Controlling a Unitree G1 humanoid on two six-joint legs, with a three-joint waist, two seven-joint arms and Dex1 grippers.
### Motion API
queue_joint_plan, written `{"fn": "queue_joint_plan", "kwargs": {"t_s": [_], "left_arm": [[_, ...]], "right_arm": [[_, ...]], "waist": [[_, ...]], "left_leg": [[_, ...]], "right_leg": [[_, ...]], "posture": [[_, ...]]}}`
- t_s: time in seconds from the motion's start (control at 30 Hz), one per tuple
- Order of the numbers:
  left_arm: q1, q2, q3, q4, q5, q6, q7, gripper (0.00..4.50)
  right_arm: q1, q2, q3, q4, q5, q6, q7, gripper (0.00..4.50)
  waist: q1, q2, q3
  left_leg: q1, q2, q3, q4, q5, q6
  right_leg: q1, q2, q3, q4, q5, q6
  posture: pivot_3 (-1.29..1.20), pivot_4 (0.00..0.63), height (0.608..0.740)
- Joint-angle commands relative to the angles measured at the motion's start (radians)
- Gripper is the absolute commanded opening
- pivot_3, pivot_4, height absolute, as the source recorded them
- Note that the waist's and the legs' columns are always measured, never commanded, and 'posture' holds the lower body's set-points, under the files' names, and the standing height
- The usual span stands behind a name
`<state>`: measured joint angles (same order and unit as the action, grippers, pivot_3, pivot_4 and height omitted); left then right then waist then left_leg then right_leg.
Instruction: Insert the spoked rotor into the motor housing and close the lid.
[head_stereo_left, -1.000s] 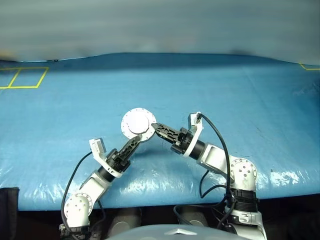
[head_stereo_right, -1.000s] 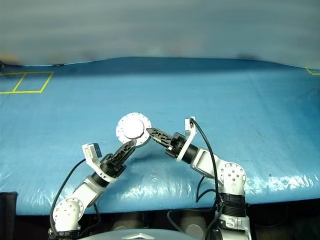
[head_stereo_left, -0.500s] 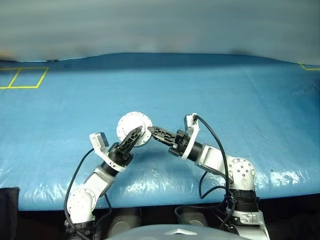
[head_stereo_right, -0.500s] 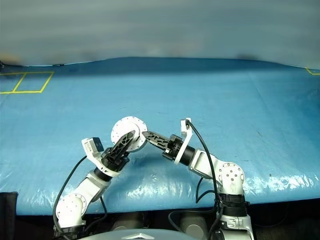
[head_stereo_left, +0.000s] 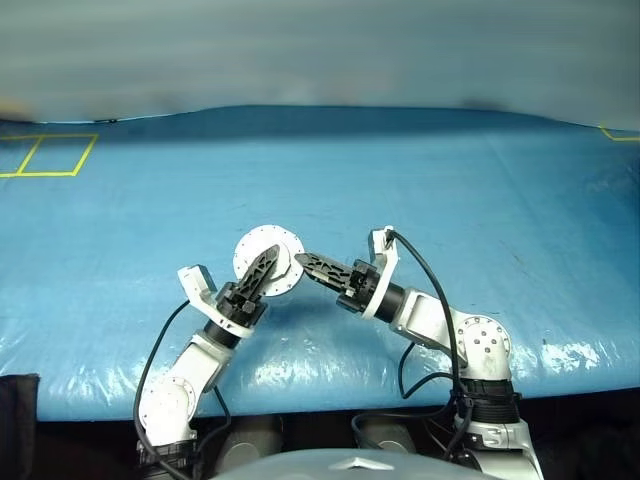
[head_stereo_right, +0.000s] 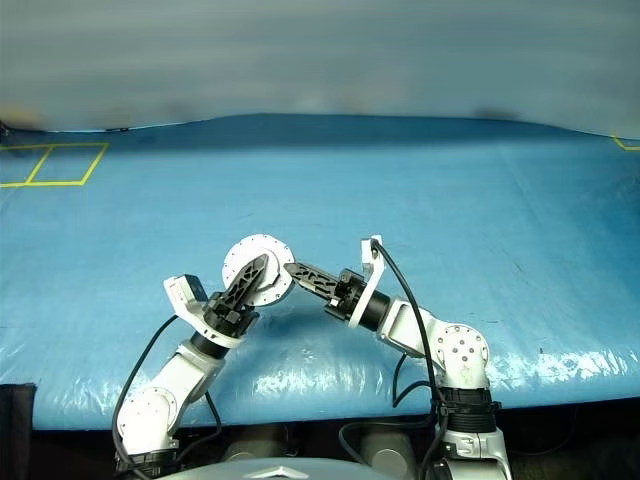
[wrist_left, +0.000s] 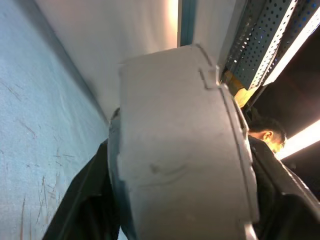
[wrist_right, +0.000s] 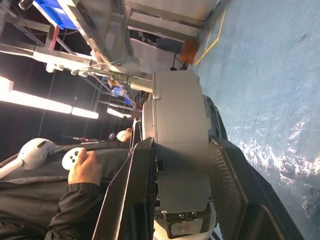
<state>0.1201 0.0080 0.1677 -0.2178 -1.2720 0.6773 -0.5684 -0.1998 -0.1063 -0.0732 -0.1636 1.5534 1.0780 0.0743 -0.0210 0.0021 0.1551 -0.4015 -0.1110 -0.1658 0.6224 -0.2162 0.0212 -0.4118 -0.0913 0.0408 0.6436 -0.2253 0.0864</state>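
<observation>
The motor housing, a short silver-grey drum, hangs above the blue table with a pale round face ringed with small holes toward me. I cannot tell whether that face is the lid. The spoked rotor is hidden. My left gripper reaches up from the lower left, one finger lying across the pale face. In the left wrist view the housing's grey side wall sits between black fingers that press both faces. My right gripper comes in from the right, shut on the drum's edge, its fingers on either side of the housing.
Yellow tape squares mark the table's far left, and a yellow corner marks the far right. The front table edge runs just ahead of my arms. A person holding a controller is on my side of the table in the right wrist view.
My left gripper rose from below the housing to lie over it, and its fingers closed in. The housing and right gripper shifted slightly left.
</observation>
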Motion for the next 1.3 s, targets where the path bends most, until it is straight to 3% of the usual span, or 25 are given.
{"fn": "queue_joint_plan", "kwargs": {"t_s": [0.03,0.77,0.93,1.13,1.3], "left_arm": [[-0.003,0.015,-0.01,-0.016,-0.014,0.03,0.016,2.53],[-0.004,0.007,-0.005,-0.009,-0.007,-0.001,0.048,2.53],[-0.001,0.002,-0.004,-0.01,-0.005,-0.004,0.048,2.53],[0.002,-0.017,0.018,-0.005,-0.003,-0.031,0.066,2.53],[-0.028,-0.074,0.11,0.001,0.055,-0.186,0.144,2.53]], "right_arm": [[-0.01,0.015,0.005,-0.049,0.052,-0.023,0.031,1.15],[-0.016,-0.002,0.024,-0.065,-0.022,-0.048,0.1,1.15],[-0.008,0.011,0.023,-0.081,-0.055,-0.078,0.096,2.79],[-0.01,0.049,-0.008,-0.07,-0.148,-0.177,0.081,2.79],[-0.006,0.031,-0.001,-0.083,-0.307,-0.284,0.135,2.79]], "waist": [[0.0,0.0,0.0],[0.001,0.0,0.0],[0.0,0.0,0.0],[0.002,0.0,0.0],[0.003,-0.001,0.0]], "left_leg": [[0.0,0.0,0.0,0.0,0.0,0.0],[0.0,0.0,0.0,0.0,0.0,0.0],[0.0,0.0,0.0,0.0,0.0,0.0],[0.0,0.0,0.0,0.0,0.0,0.0],[0.0,0.0,0.0,0.001,0.0,0.0]], "right_leg": [[0.0,0.0,0.0,0.0,0.0,0.0],[0.0,0.0,0.0,0.0,0.0,0.0],[0.0,0.0,0.0,0.0,0.0,0.0],[0.0,0.0,0.001,0.0,0.0,0.0],[0.0,0.0,0.0,0.0,0.0,0.001]], "posture": [[0.0,0.15,0.74],[0.0,0.15,0.74],[0.0,0.15,0.74],[0.0,0.15,0.74],[0.0,0.15,0.74]]}}
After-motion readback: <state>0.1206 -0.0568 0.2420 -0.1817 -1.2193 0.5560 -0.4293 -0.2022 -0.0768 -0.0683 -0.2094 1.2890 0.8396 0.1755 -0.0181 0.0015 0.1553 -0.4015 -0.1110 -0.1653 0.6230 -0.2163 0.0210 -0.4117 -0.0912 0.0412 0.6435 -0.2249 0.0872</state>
